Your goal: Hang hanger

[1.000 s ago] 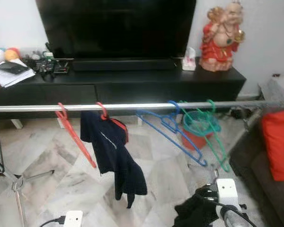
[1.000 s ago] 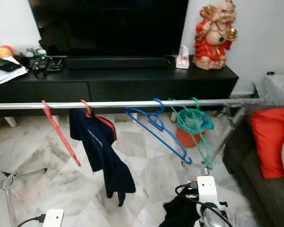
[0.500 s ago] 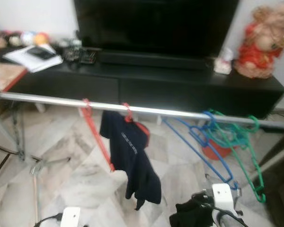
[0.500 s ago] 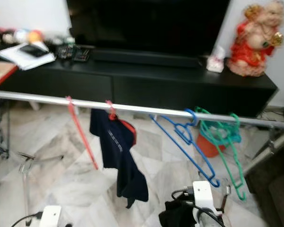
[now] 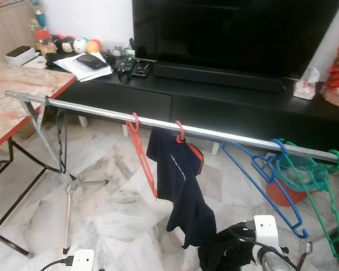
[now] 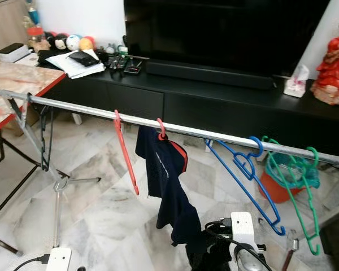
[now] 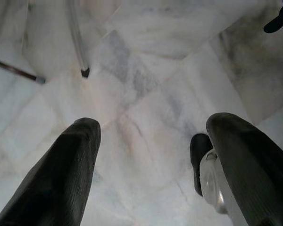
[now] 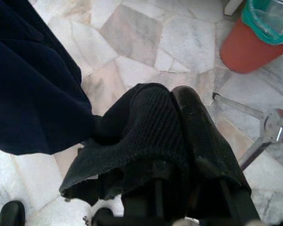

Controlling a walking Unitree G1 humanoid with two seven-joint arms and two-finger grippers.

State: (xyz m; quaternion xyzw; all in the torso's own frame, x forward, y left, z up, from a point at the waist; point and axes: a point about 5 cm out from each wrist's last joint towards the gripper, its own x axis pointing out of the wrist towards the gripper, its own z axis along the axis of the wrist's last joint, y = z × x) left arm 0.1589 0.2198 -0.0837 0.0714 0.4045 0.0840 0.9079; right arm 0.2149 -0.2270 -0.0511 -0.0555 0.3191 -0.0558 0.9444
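While the right gripper [image 8: 179,127] stays low, fingers closed on a black knitted cloth [image 8: 132,136], hanging looks not yet begun: no hanger in either claw. Left gripper [image 7: 151,155]: fingers apart, empty, over floor. Rail [image 5: 214,132] carries red hanger [image 5: 142,155], navy shirt [image 5: 178,180], blue hanger [image 5: 260,172], green hanger [image 5: 322,186]. Next: reaching up to rail. Legible writing: none

Rail [image 5: 101,112] running left to right, four hangers [image 5: 142,154] along it, garment [image 5: 178,180] on the second from left, TV cabinet [image 5: 214,96] behind, table [image 5: 17,90] far left, bucket [image 6: 282,180] behind right hangers.
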